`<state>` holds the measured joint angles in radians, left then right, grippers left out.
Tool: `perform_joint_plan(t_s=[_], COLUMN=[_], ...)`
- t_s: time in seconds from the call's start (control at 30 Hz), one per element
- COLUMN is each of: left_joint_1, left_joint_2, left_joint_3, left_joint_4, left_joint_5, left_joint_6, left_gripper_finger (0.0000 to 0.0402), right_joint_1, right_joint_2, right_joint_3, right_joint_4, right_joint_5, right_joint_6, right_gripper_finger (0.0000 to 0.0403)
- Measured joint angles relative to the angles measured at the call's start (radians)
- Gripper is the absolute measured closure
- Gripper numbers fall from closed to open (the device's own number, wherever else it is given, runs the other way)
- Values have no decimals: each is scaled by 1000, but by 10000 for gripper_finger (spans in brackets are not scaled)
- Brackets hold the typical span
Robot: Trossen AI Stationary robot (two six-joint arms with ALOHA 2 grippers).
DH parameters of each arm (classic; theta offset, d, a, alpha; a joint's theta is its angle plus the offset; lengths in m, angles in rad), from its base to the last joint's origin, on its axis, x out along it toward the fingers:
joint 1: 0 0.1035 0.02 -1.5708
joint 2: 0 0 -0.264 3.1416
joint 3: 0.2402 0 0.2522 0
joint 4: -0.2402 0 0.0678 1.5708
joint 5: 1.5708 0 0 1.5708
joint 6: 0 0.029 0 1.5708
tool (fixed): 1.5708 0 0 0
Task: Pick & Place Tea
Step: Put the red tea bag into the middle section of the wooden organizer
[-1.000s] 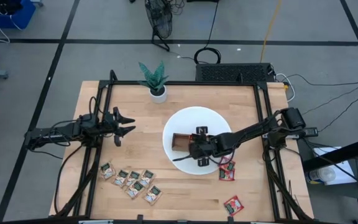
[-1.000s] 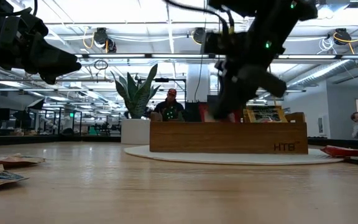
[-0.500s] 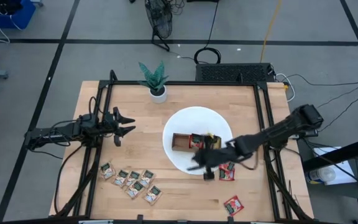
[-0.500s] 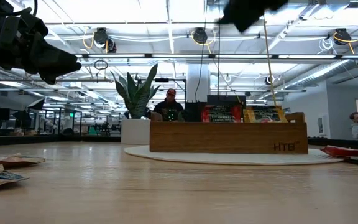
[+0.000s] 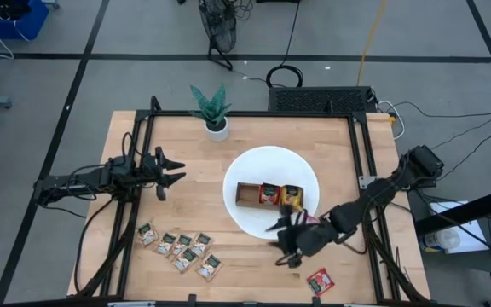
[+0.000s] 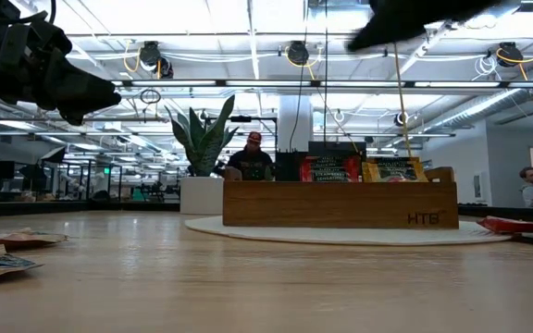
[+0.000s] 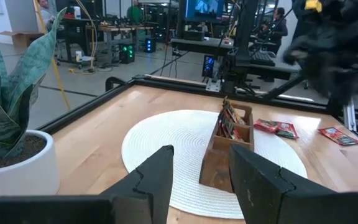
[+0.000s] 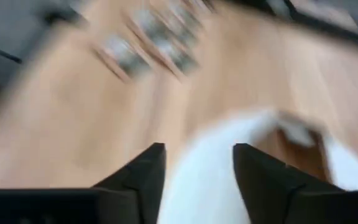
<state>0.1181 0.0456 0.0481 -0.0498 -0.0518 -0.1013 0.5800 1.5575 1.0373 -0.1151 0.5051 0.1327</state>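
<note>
Right gripper (image 5: 290, 241) is open and empty near the surface's front-right, so drop square over the red sachet (image 5: 319, 280), pinch flat; left gripper (image 5: 176, 169) idles part-open, empty.

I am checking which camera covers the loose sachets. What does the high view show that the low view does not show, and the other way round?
Only the high view shows the whole right gripper, open above the table's near edge, the red sachet in front of it, and the empty left compartment of the wooden tray.

Only the low view shows the room behind the table, with a seated person, and the lettering on the tray's front.

Both show the tray on the white round mat, the potted plant, the pale sachets at the left, and the left gripper, open, waiting above the table's left side.
</note>
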Motion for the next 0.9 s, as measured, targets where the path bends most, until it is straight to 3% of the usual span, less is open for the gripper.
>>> perform_joint_plan(t_s=[0.1,0.17,0.27,0.57,0.9], left_joint_1=[0,0,0,0,0], left_joint_2=[0,0,0,0,0], left_joint_3=[0,0,0,0,0], left_joint_4=[0,0,0,0,0], left_joint_5=[0,0,0,0,0], left_joint_6=[0,0,0,0,0], left_gripper_finger=[245,245,245,245,245], right_joint_1=[4,3,3,-2,-4], right_joint_2=[0,1,0,1,-27], right_joint_3=[-1,-4,-46,-237,-250], right_joint_4=[-267,-412,-486,-425,-485], right_joint_5=[41,-15,-109,-125,-385], right_joint_6=[272,484,698,929,993], right_gripper_finger=[212,214,227,262,296])
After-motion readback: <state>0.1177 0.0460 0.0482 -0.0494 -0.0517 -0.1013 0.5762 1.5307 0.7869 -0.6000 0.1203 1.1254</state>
